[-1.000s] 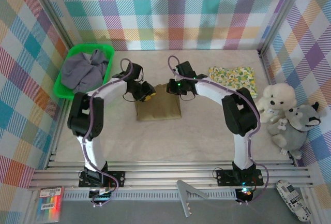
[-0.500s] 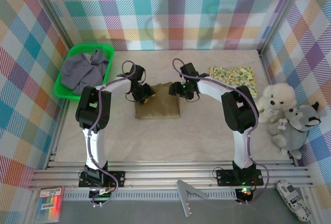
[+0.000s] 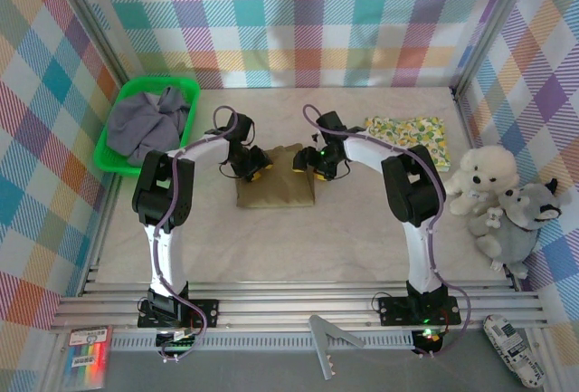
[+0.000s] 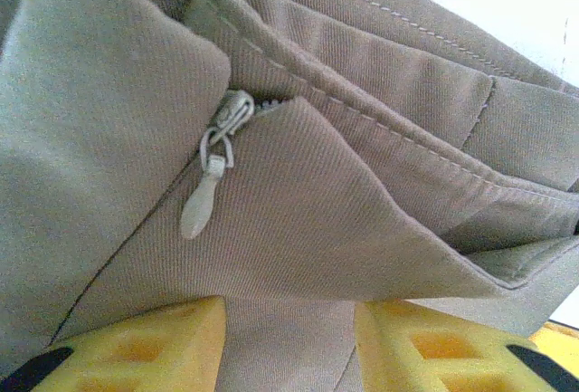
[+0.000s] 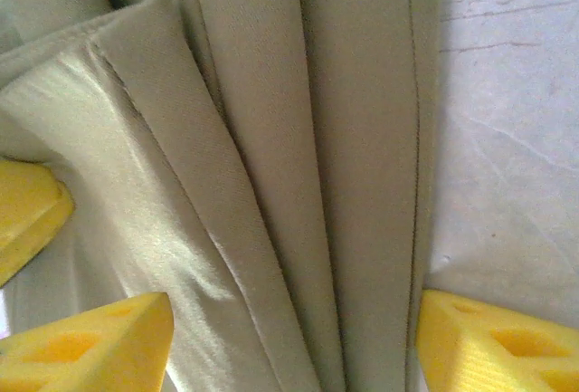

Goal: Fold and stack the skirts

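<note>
The olive-brown skirt [image 3: 276,191] lies folded mid-table. My left gripper [image 3: 258,166] rests at its far left corner, jaws open with a layer of the cloth lying between the yellow fingers [image 4: 136,347]; the zipper pull [image 4: 206,195] hangs just ahead of them. At the skirt's far right corner my right gripper [image 3: 303,162] stands open, its fingers [image 5: 99,342] wide apart over the stacked folds [image 5: 362,184]. A folded floral skirt [image 3: 407,136] lies at the back right. The grey-lavender skirt [image 3: 149,120] is bunched in the green basket [image 3: 109,164].
Two plush toys, white [image 3: 484,175] and grey [image 3: 520,224], sit against the right wall. The basket stands at the back left. Bare tabletop [image 5: 507,138] shows just right of the olive skirt's edge.
The right gripper went from shut to wide open on the skirt's corner. The left jaws widened a little, and the left arm's elbow swung right.
</note>
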